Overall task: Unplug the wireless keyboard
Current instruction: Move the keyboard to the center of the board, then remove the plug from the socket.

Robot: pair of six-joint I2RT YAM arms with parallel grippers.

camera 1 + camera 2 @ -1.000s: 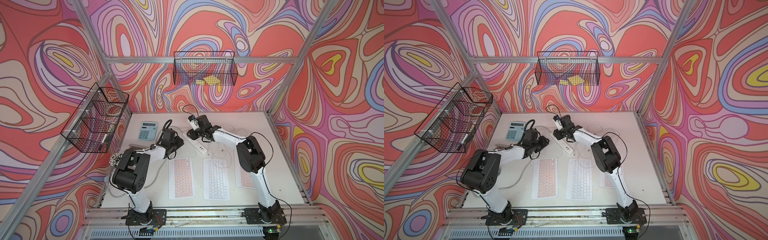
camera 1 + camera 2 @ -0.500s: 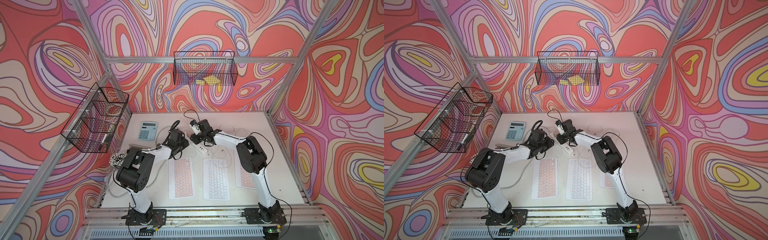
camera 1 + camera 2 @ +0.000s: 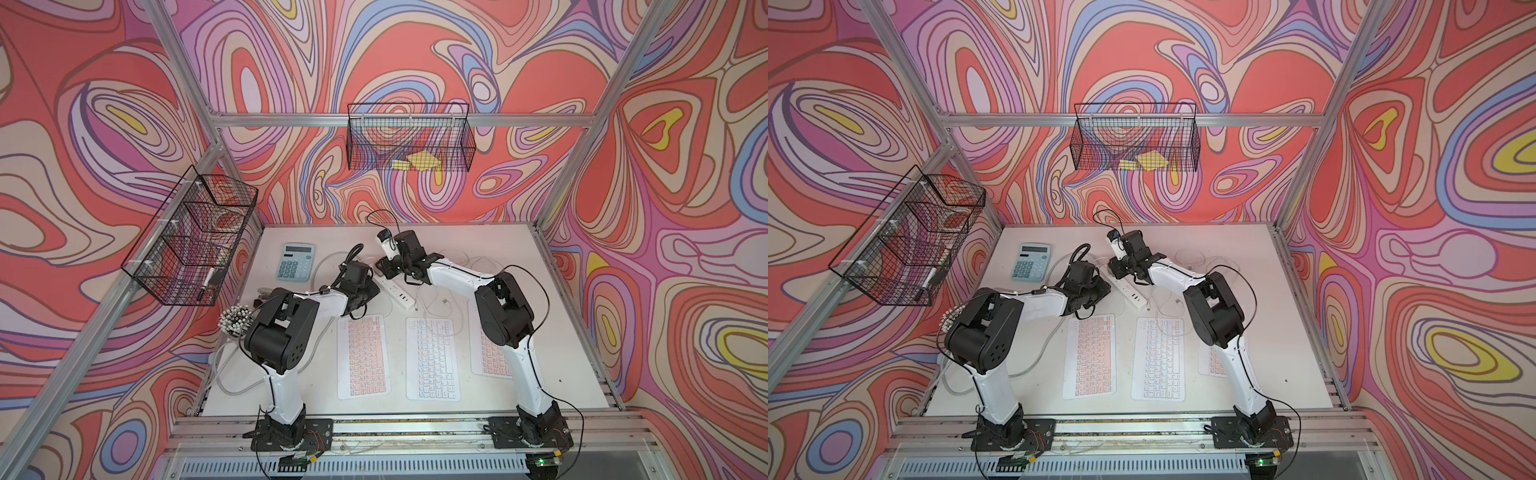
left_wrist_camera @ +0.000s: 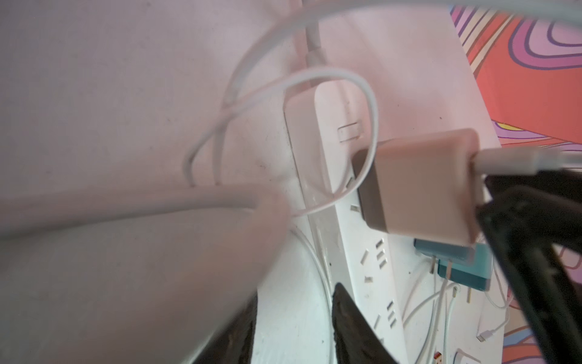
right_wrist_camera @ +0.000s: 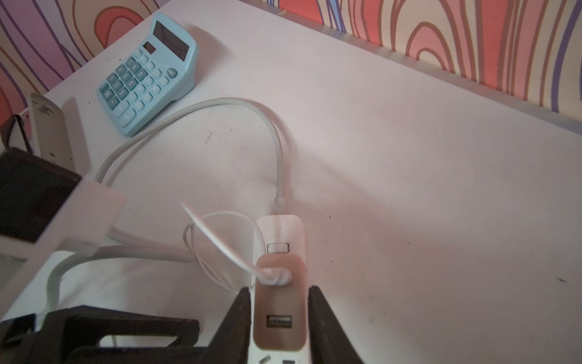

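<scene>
- Mid-table, the strip (image 3: 397, 293) lies slantwise, with a pink charger (image 5: 280, 307) plugged in near its far end.
- Your right gripper (image 5: 279, 291) is part open at that charger, not yet clamping it. A thin white cable (image 5: 233, 249) runs out of the charger's top.
- Your left gripper (image 3: 372, 291) sits at the strip's left edge; I cannot tell whether it grips anything.
- Three keyboards (image 3: 432, 359) lie in a row on the near side, apart from both grippers.

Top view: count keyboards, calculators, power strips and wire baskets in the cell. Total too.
Keyboards: 3
Calculators: 1
Power strips: 1
Wire baskets: 2
Total: 7
</scene>
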